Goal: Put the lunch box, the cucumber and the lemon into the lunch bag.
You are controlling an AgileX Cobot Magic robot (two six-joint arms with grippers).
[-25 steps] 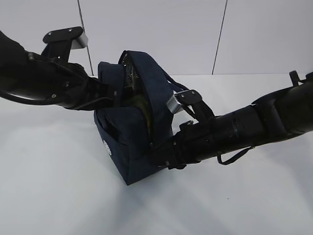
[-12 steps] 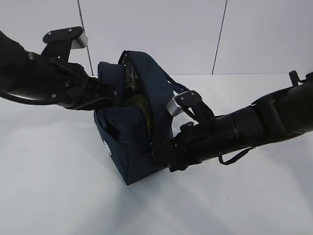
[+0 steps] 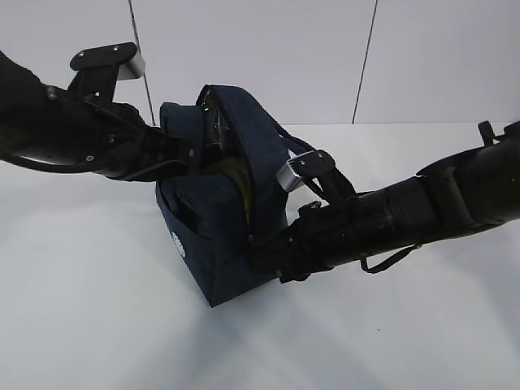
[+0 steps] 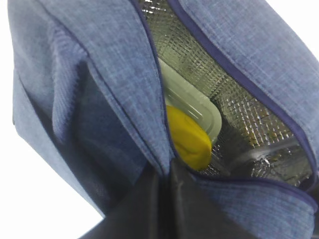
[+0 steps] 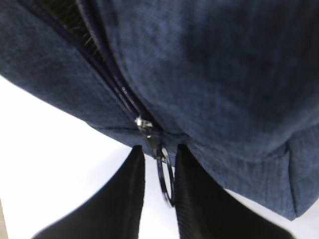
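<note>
The boxy dark navy fabric lunch bag (image 3: 215, 223) is seen standing on the white table (image 3: 97, 325), partly unzipped. The left gripper (image 4: 167, 181) is pinched shut on the fabric rim of the bag's opening; just beyond its fingertips, inside the silver lining, the small bright yellow lemon (image 4: 188, 142) is seen resting against the pale green-lidded lunch box (image 4: 192, 107). The metal ring pull (image 5: 163, 172) hangs loose between the narrowly parted fingers (image 5: 127, 199) of the right gripper (image 5: 160, 158).

Round white logo (image 3: 178, 244) on lunch bag (image 3: 213, 260), lettering unreadable
</note>
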